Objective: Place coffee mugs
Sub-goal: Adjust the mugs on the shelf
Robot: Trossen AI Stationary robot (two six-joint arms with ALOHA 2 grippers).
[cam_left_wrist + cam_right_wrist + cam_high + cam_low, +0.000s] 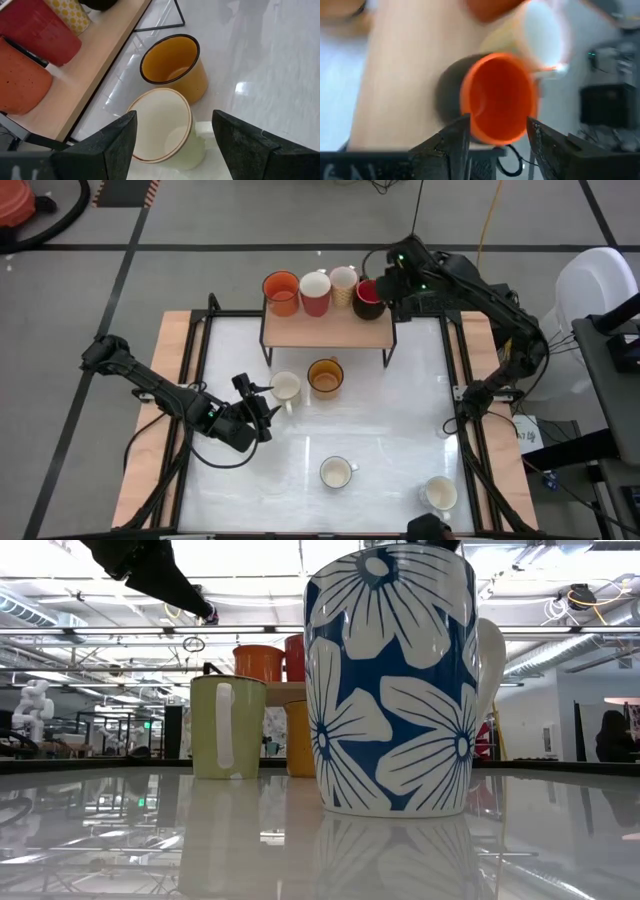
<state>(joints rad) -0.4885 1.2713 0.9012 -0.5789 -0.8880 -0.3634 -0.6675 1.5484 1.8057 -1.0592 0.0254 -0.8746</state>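
Several coffee mugs stand on a wooden shelf (pixel 325 328) at the table's far side: an orange one (pixel 281 292), a red one (pixel 315 292), a cream patterned one (pixel 343 283) and a dark one with a red-orange inside (pixel 368 298). My right gripper (pixel 497 122) hovers open just above and beside the dark mug (pixel 500 95), a finger on either side. On the table, a cream mug (pixel 165 125) stands upright next to an amber mug (pixel 172 65). My left gripper (pixel 172 145) is open, its fingers above and to the left of the cream mug (pixel 286 387). I see no touch.
A blue-flowered mug (pixel 337 472) stands upright at the table's near middle. A white mug (pixel 390 680) stands at the near right (pixel 438 494). The shelf's thin metal legs (pixel 390 355) stand on the table behind the amber mug.
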